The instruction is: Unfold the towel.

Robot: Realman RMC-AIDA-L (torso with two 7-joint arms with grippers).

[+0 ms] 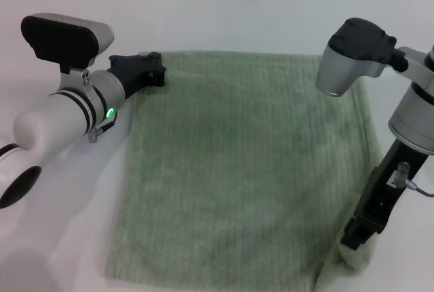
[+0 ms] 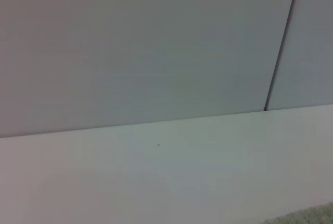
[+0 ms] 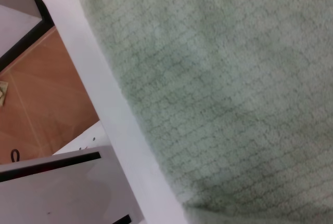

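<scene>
The pale sage-green towel (image 1: 244, 170) lies spread out nearly flat on the white table (image 1: 74, 238). My left gripper (image 1: 157, 70) is low at the towel's far left corner and looks shut on that corner. My right gripper (image 1: 356, 238) points down at the near right corner, shut on the cloth, which bunches up slightly under it. The right wrist view is mostly filled with the ribbed towel (image 3: 234, 78). The left wrist view shows only a sliver of the towel (image 2: 312, 218).
The table's edge (image 3: 104, 109) runs close beside the towel's right side, with brown floor (image 3: 47, 94) beyond it. A grey wall (image 2: 156, 52) stands behind the table's far edge. Bare table surface lies left of the towel.
</scene>
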